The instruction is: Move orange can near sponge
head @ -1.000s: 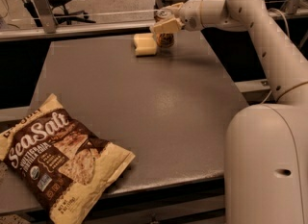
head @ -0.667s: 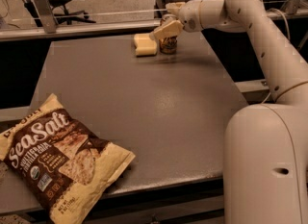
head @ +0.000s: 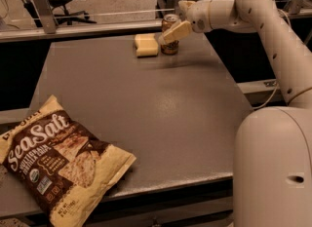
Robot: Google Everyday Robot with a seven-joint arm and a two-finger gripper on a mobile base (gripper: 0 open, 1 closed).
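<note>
The orange can (head: 169,24) stands upright on the grey table (head: 146,104) near its far edge. Its left side touches or nearly touches the pale yellow sponge (head: 146,44), which lies flat just to its left. My gripper (head: 171,26) reaches in from the right at the can. One pale finger (head: 175,31) slants across the can's front and the other sits behind the can's top. The fingers are spread and the can rests on the table between them.
A large yellow-and-brown "Sea Salt" chip bag (head: 53,160) lies at the table's near left corner, partly over the edge. My arm (head: 263,31) runs along the table's right side. A rail (head: 73,28) lines the far edge.
The gripper has shifted slightly right off the can, so the can's silver top now shows. The can and the sponge have stayed in place.
</note>
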